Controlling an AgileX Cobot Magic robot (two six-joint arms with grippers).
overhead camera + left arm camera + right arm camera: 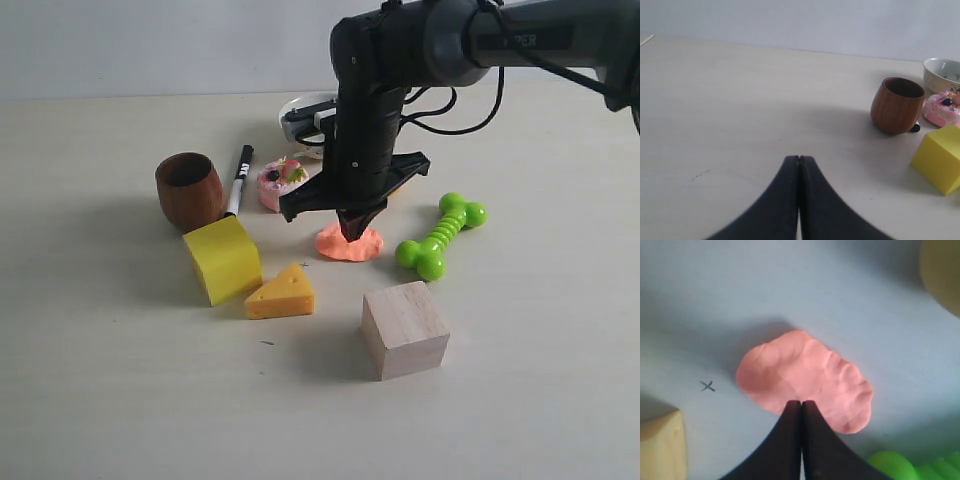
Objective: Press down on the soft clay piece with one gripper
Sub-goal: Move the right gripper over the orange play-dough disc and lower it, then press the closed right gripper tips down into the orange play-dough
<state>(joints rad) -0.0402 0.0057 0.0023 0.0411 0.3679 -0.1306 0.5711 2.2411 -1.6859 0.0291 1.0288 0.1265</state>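
Hand (R) closed, tip just above clay piece

the right gripper hides the middle of the clay; it seems not to touch yet, but the gap is covered. near the far edge of the desk the arm covers most of a bowl. the bone is blurred and cropped. lettering on the pen is too small to read.
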